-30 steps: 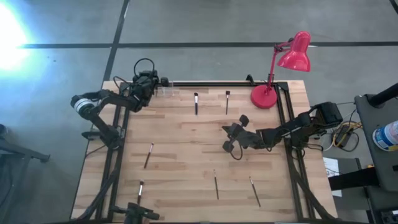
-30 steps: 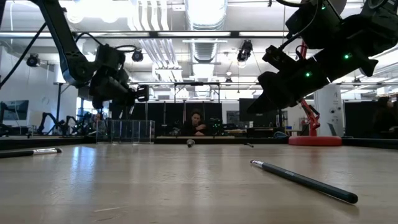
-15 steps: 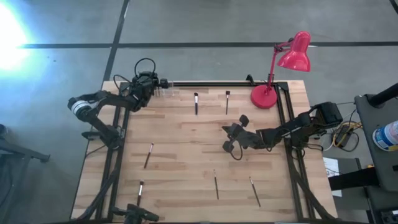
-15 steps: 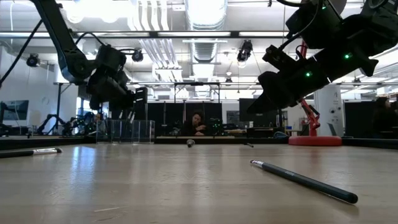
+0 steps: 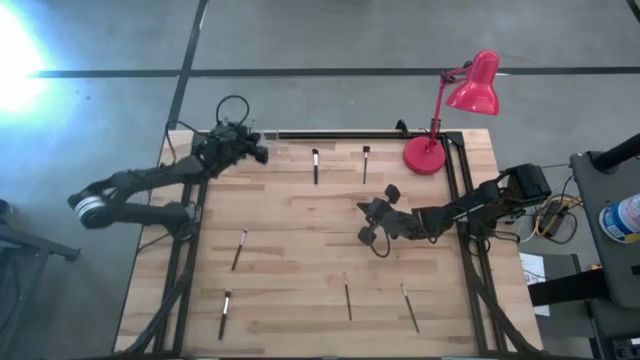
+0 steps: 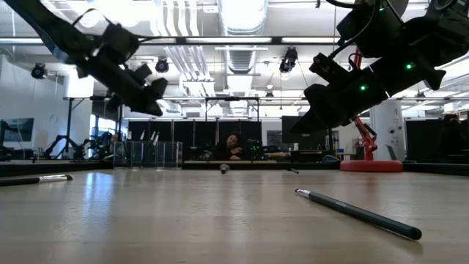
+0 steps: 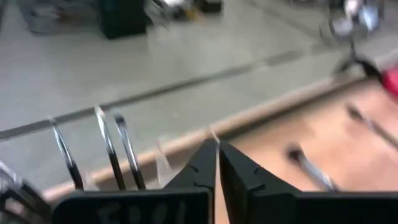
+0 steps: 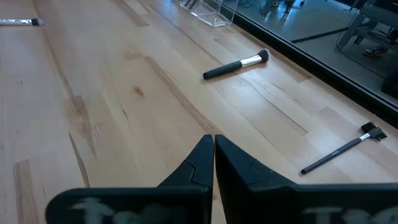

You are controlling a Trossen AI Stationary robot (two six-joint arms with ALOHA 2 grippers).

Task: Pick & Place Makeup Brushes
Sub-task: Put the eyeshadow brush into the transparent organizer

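Several makeup brushes lie flat on the wooden table: two near the far edge (image 5: 315, 165) (image 5: 366, 163), two on the left (image 5: 239, 249) (image 5: 225, 312), two near the near edge (image 5: 347, 296) (image 5: 409, 306). Several more stand upright in a clear container (image 5: 268, 146) at the far-left corner, their handles (image 7: 109, 146) showing in the left wrist view. My left gripper (image 5: 252, 152) (image 7: 217, 144) hovers shut beside that container and holds nothing. My right gripper (image 5: 365, 215) (image 8: 213, 138) hangs shut above the table's middle right, also holding nothing.
A red desk lamp (image 5: 440, 120) stands at the far-right corner. A black rail (image 5: 340, 133) runs along the far edge. In the low view one brush (image 6: 359, 213) lies close in front. Bare wood stretches between the scattered brushes.
My left arm has swung its elbow out toward the table's left and near side. Its gripper has stayed by the clear container but has risen a little and tipped, so it slants downward in the low view. The right arm has kept still.
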